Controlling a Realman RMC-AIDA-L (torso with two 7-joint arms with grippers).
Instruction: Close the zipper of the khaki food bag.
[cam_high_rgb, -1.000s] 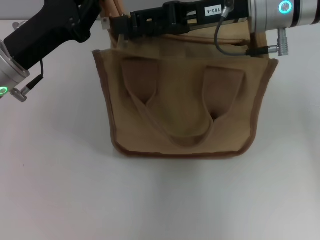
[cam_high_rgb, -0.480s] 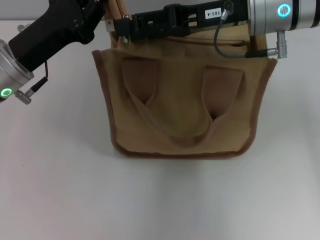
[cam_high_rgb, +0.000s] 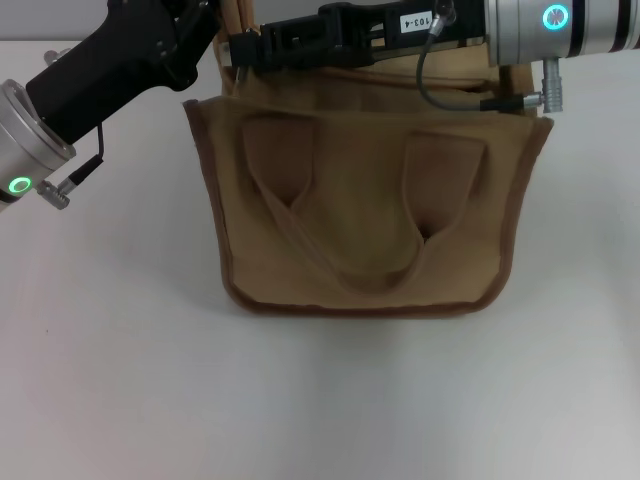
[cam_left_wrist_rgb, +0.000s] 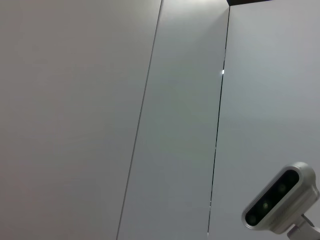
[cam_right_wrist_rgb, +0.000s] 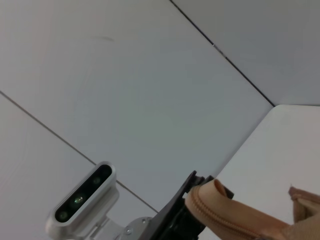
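Tan canvas with brown piping: in the head view the khaki food bag (cam_high_rgb: 365, 215) stands on the white table (cam_high_rgb: 320, 400), front face toward the camera, its top edge running left to right. The right gripper (cam_high_rgb: 245, 48), its arm labelled "103-4", lies along that edge; the left gripper (cam_high_rgb: 205, 15) reaches the bag's left corner. The left gripper is nearly shut, most likely holding the bag's edge; the right gripper is open. The left wrist view shows wall panels and a camera (cam_left_wrist_rgb: 280, 200). The right wrist view shows khaki fabric against a black finger.
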